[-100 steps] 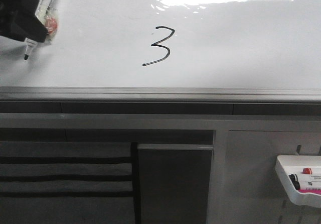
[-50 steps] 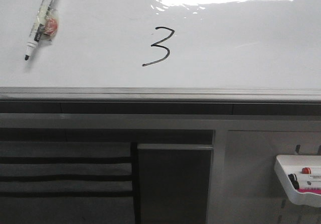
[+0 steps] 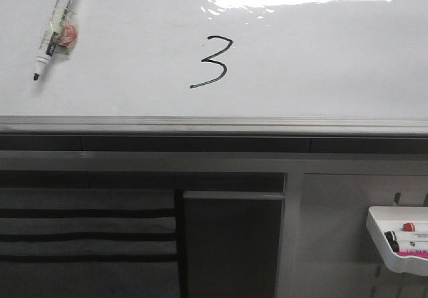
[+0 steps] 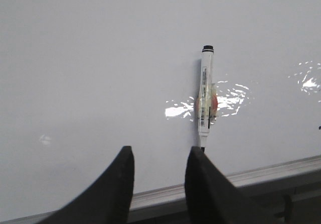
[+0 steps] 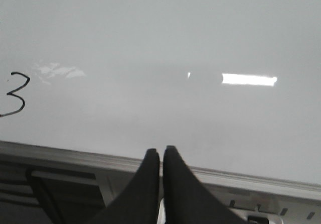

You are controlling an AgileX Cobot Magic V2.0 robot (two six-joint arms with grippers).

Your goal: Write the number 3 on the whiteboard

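The left claw (image 4: 159, 176), which covered the marker (image 3: 56, 29) earlier, has left the front view; it now hangs empty with jaws parted. The marker lies loose at the whiteboard's (image 3: 321, 64) left. The number 3 (image 3: 212, 61), thin, black and complete, sits centrally. The right claw (image 5: 161, 156) is closed, empty.

The right gripper (image 5: 161, 156) hangs with fingers pressed together over the whiteboard (image 5: 165, 48), the number 3 (image 5: 15, 94) well aside.
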